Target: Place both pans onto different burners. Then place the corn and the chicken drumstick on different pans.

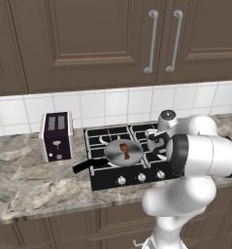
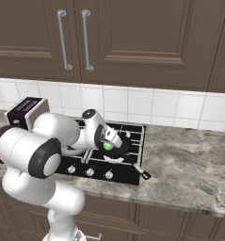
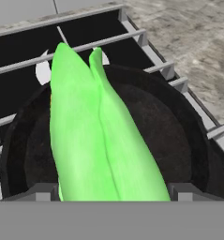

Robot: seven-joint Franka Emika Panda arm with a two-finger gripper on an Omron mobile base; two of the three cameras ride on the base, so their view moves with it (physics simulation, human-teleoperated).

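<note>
The silvery-grey pan (image 1: 112, 154) rests on the front-left burner of the black hob (image 1: 107, 181), its black handle pointing left. The orange-brown chicken drumstick (image 1: 124, 151) lies inside it. The all-dark pan (image 3: 179, 140) (image 2: 124, 147) sits on the front-right grate, with a silvery burner (image 3: 42, 70) showing behind it. The corn (image 3: 99, 140) (image 2: 108, 146), in a bright green husk, lies lengthwise over the dark pan's inside. My gripper (image 3: 113, 192) (image 2: 109, 142) is low over that pan. Its fingers stand wide against both sides of the corn.
A white and black toaster (image 1: 57, 136) (image 2: 27, 111) stands on the marble counter left of the hob. Silver knobs (image 1: 141, 177) line the hob's front. Tiled wall and dark cabinets rise behind. Bare marble (image 2: 189, 160) stretches to the right.
</note>
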